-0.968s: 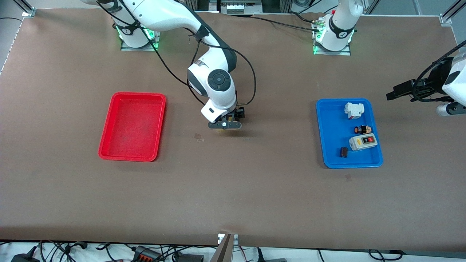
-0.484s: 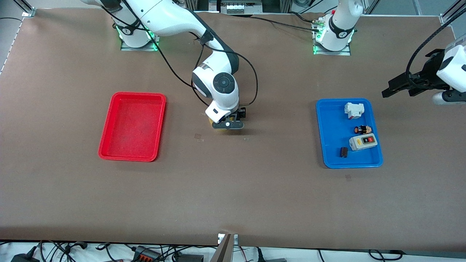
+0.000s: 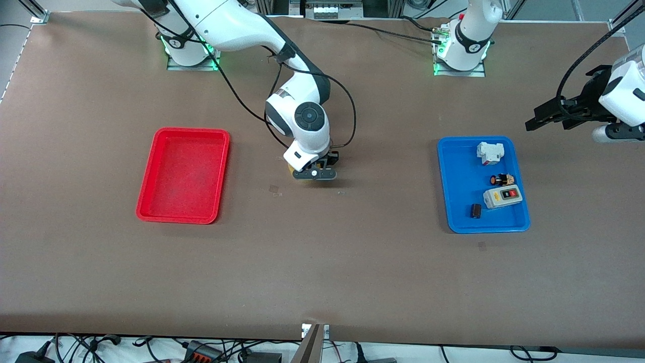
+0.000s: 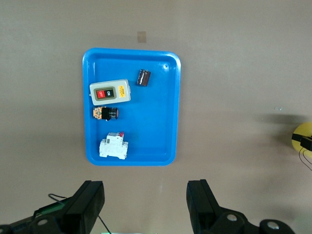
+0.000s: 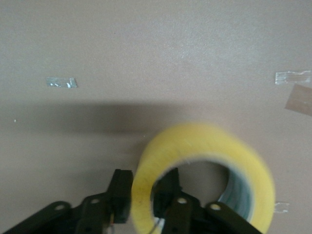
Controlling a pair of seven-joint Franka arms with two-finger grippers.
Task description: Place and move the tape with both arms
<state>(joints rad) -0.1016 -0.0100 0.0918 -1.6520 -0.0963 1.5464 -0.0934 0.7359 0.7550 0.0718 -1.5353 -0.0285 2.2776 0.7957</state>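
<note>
A: Where's the tape?

B: Pinched by the right gripper over the bare middle of the table, between the red tray and the blue tray. One finger is outside the wall, the other inside the core.

A: And the left gripper?

B: Fingers spread wide, holding nothing, up over the table at the left arm's end, beside the blue tray with its circuit breaker, push-button switch box and small black cylinder.
</note>
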